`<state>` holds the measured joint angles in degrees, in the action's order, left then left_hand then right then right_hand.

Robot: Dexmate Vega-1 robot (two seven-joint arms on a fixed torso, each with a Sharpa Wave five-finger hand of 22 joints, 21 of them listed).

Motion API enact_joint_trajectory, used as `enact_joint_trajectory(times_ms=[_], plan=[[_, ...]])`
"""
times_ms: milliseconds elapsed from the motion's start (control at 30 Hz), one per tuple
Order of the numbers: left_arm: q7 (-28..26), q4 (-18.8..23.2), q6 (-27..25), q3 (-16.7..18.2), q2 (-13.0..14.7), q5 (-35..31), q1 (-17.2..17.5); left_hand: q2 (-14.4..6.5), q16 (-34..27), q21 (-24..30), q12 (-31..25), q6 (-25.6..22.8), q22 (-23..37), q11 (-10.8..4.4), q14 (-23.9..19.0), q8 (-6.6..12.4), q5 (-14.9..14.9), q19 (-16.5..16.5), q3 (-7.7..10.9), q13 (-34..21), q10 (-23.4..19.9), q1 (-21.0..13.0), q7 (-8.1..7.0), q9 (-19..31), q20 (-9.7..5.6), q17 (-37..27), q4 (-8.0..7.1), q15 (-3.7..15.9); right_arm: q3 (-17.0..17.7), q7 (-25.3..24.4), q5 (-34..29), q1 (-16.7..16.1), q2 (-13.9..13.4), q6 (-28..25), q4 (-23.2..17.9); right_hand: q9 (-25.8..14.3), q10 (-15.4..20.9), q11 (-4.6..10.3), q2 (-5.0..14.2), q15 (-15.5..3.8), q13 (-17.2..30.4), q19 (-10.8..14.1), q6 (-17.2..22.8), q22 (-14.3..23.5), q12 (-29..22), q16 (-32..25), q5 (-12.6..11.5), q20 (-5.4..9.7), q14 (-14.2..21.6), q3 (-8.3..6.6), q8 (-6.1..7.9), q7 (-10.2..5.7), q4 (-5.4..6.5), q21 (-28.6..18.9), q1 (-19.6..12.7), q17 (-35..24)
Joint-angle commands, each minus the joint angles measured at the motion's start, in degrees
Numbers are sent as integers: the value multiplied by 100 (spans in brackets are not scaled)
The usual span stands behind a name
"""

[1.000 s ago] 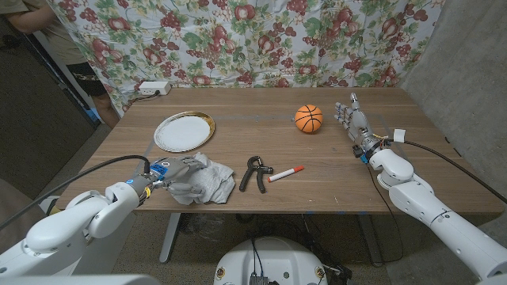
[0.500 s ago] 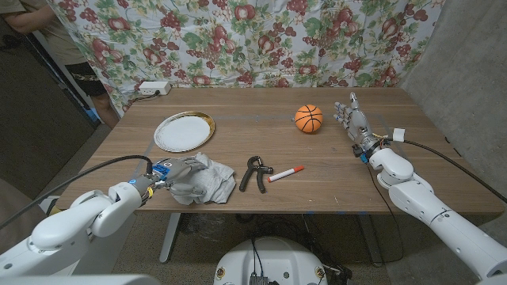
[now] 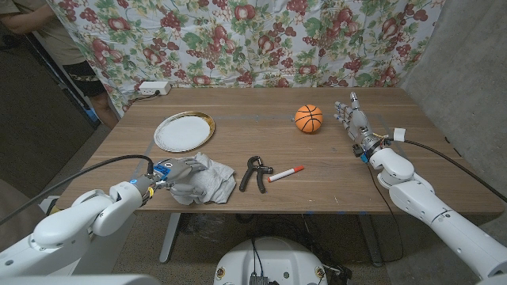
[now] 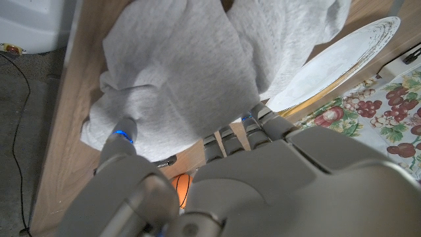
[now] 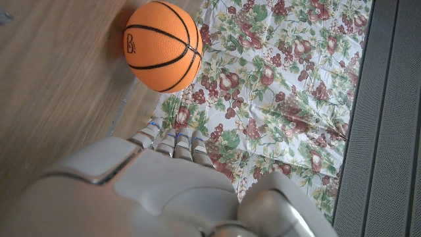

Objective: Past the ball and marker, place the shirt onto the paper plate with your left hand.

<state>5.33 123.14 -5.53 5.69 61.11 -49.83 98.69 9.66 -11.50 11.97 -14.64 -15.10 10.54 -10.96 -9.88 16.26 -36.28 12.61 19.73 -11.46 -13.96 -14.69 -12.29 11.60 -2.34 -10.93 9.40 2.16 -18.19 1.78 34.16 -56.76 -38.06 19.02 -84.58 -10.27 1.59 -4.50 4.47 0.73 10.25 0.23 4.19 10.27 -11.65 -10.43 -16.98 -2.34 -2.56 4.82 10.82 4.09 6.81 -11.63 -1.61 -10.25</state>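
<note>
Near the front left edge of the bench [image 3: 333, 178], the left hand [image 3: 181, 176] is closing its fingers into the crumpled grey shirt [image 3: 207, 178], having crept slightly further onto the cloth over the last second. Nothing is lifting yet; the shirt is still lying short of the paper plate [image 3: 183, 131]. Far right, the right hand [image 3: 354, 120] is waiting, fingers extended and holding nothing, beside the ball [image 3: 308, 119].
</note>
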Motion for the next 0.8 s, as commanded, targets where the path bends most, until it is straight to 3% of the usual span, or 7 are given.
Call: enact_joint_trajectory(times_ms=[33,200,733,800], plan=[[-44,-22,-96,-132,116,94,-46,9,-12,22,-42,-141,8,17,-77,57,-33,63,-20,-9,-85,-81,-7,20,-295,-16,3,974,11,10,19,3,-20,-31,-27,-32,-4,8,93,-16,30,-15,36,11,-34,-18,-19,-28,-21,10,14,12,-7,29,-41,-11],[-81,-17,-120,-200,175,119,-77,8,-13,24,-56,-224,8,1,-112,79,-29,82,-32,-9,-144,-105,-13,18,-270,-16,1,979,21,33,9,5,-25,23,-19,-33,-10,197,95,-18,33,-17,34,12,-34,-18,-18,-38,-22,9,12,-25,-8,29,-42,-12],[-61,8,-200,-283,375,277,-99,-7,-54,37,-73,-336,5,-3,-344,83,-17,173,-47,-7,-285,-219,-22,8,-189,-11,11,986,77,28,56,-49,-56,29,-67,-33,-14,212,96,-43,34,-26,31,13,-34,-15,-16,-65,-31,9,11,-33,-8,31,-42,-13],[-52,15,-213,-278,391,291,-91,-71,-62,31,-109,-396,8,-47,-460,82,2,190,20,-14,-428,-382,-26,5,-161,-12,30,984,81,21,70,-57,-58,9,-79,-33,-17,220,95,-42,34,-27,32,13,-33,-15,-16,-63,-32,10,11,-36,-8,30,-42,-13]])
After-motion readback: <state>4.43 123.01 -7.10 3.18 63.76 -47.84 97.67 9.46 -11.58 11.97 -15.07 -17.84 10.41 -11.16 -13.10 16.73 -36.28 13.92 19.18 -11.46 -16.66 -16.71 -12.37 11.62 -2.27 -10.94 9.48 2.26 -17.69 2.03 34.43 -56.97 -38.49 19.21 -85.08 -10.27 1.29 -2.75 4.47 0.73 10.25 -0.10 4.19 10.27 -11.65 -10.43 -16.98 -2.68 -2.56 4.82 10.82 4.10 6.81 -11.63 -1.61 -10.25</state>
